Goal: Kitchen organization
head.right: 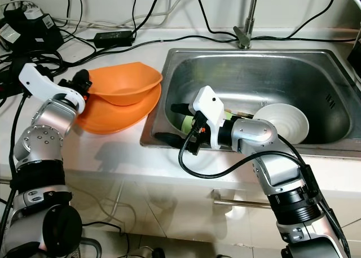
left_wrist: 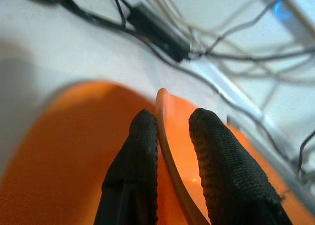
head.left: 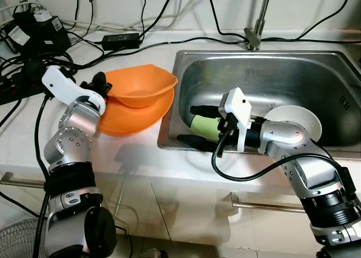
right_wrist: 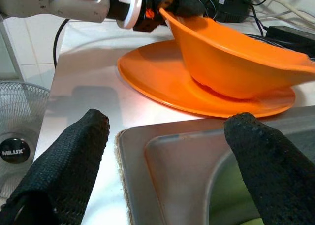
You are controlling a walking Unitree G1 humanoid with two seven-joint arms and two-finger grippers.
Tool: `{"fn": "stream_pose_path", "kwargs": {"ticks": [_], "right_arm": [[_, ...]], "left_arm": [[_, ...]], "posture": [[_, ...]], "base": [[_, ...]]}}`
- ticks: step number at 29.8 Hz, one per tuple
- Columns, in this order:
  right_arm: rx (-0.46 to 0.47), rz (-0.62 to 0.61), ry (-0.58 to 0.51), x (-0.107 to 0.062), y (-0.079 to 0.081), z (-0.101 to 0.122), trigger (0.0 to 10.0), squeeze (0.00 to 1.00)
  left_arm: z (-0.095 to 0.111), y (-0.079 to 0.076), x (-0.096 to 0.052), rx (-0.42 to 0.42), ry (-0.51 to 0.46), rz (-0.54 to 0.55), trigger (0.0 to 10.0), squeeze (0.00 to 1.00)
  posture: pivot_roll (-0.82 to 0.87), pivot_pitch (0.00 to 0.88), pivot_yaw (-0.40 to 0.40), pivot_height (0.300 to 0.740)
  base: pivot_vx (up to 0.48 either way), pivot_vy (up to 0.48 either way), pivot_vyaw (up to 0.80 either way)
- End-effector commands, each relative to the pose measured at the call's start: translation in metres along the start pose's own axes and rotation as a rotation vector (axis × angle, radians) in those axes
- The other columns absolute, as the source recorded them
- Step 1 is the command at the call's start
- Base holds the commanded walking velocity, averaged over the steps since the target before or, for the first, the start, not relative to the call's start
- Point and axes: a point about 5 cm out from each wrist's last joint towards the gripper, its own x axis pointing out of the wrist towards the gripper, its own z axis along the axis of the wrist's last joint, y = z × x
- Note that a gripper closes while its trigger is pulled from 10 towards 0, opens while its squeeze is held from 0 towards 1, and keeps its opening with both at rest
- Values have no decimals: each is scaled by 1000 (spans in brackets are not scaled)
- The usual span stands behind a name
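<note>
Green cup (head.left: 204,126) half behind right end effector (head.left: 198,126)

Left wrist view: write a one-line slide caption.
Left gripper pinches the orange bowl by its rim above the white counter.

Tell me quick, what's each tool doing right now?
Left tool: closed on the orange bowl rim.
Right tool: open, empty, at the sink edge.

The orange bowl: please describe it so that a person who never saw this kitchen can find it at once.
Look at the white counter left of the steel sink. There an orange plate lies, and the orange bowl sits on it, its rim pinched by the left gripper. Unlike the flat plate, it is deep, with a pointed corner.
</note>
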Motion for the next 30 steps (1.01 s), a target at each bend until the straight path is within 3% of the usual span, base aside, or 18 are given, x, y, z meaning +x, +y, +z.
{"fn": "stream_pose_path", "kwargs": {"ticks": [1,2,17,18,19,20,26,27,28,29,30], "right_arm": [[-23,11,-2,3,2,2,10000,0],[-24,10,0,3,1,2,10000,0],[-29,-1,6,4,0,-1,10000,0],[-30,-1,7,4,0,-1,10000,0],[-30,-2,7,4,0,-1,10000,0],[-30,-1,8,4,0,-1,10000,0],[-31,-2,12,4,1,-3,10000,0],[-31,-3,12,4,1,-3,10000,0],[-31,-3,12,4,1,-3,10000,0],[-30,-4,13,3,1,-3,10000,0],[-30,-4,13,3,1,-3,10000,0]], "left_arm": [[-2,0,0,48,33,3,3843,157],[-3,1,1,55,40,11,10000,1000],[-22,10,0,63,191,29,10000,1000],[-24,11,0,13,231,26,10000,431],[-26,12,-1,-24,257,22,10000,431],[-26,15,-1,-52,282,26,10000,0],[-12,27,2,-57,315,47,10000,0],[-9,28,3,-55,320,46,8588,0],[-9,28,3,-55,320,46,8588,0],[-7,29,2,-51,336,42,1961,0],[-7,29,2,-51,336,42,1961,0]], "posture": [[-27,44,112,740],[-27,44,112,740],[-24,45,119,740],[-24,45,119,740],[-24,45,119,740],[-20,47,123,740],[-15,52,135,740],[-9,54,141,740],[-9,54,141,740],[-9,56,145,740],[-9,56,145,740]], "base": [[0,0,0],[0,0,0],[0,0,0],[0,0,0],[0,0,0],[0,0,0],[0,0,0],[0,0,0],[0,0,0],[0,0,0],[0,0,0]]}}
